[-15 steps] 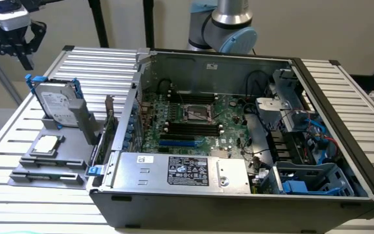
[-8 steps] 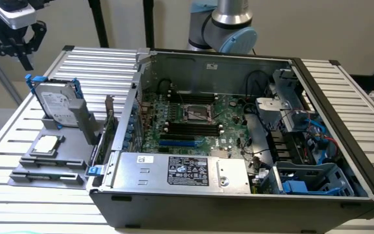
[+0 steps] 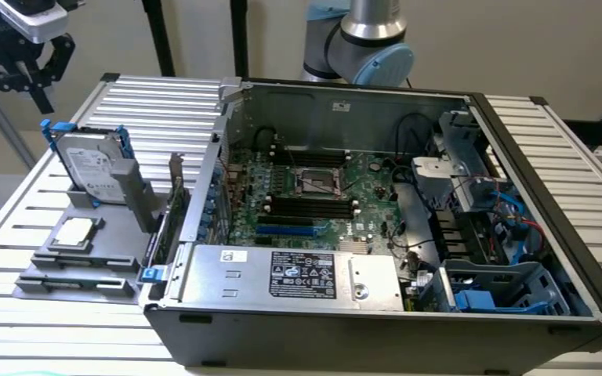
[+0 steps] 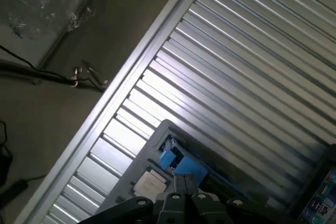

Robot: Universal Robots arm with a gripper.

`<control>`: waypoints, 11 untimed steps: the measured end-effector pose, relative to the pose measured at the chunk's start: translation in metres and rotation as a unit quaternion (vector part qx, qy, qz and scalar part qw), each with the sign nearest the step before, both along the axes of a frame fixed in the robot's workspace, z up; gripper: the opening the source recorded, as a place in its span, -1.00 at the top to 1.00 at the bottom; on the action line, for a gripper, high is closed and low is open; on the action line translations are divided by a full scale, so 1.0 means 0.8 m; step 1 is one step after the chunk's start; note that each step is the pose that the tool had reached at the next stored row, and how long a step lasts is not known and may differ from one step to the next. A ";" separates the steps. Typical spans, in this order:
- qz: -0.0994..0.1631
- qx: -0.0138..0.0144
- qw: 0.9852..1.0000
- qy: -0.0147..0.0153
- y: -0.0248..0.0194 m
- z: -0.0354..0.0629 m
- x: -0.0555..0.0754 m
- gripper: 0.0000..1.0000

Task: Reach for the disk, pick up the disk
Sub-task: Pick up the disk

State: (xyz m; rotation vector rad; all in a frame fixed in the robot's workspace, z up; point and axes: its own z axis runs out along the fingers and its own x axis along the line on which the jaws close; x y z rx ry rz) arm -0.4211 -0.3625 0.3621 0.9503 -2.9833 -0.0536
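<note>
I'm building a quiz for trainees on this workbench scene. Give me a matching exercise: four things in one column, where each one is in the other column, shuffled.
1 disk
2 small square chip
3 labelled silver box
4 gripper

A lying flat on the grey holder
B inside the computer case
C up in the air, touching nothing
D standing upright in the grey holder

Pairs: 1-D, 2-A, 3-B, 4-C

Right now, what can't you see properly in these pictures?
Disk: printed words too small to read, exterior view.
Disk's lower part: hidden by its grey holder, exterior view.
Gripper: partly cut off by the exterior view's top-left corner.
Chip: markings too small, exterior view.
</note>
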 end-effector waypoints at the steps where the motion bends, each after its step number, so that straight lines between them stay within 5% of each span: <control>1: 0.009 0.000 1.000 0.000 0.0000 0.000 0.000 0.79; 11: 0.091 0.000 0.996 0.000 0.0001 0.000 0.000 0.79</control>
